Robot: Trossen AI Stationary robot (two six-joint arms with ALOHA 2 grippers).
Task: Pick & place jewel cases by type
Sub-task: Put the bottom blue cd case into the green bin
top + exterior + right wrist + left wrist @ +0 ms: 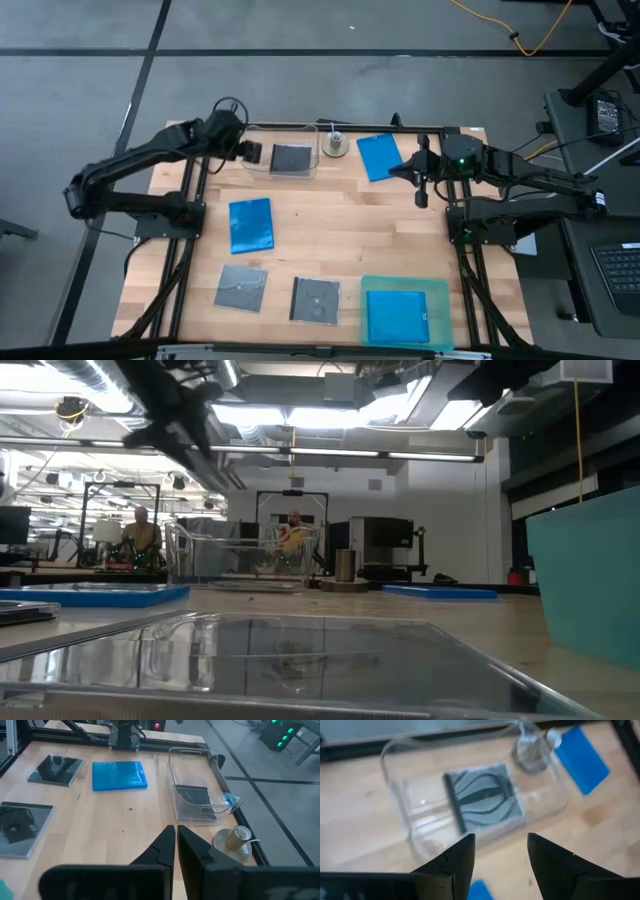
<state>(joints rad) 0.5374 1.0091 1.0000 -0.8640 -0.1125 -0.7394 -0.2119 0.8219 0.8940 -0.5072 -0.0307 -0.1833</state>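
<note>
Nearest you, two grey cases lie beside the tray holding one blue case; another blue case sits mid-table. Farther off, your left gripper hangs part open and empty over the tub, a grey case inside. Lift clear before swinging. The right gripper waits, pinched, by the far blue case.

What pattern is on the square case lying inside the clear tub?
Wavy grey-and-black stripes on the square case in the clear tub, best seen in the left wrist view.
</note>
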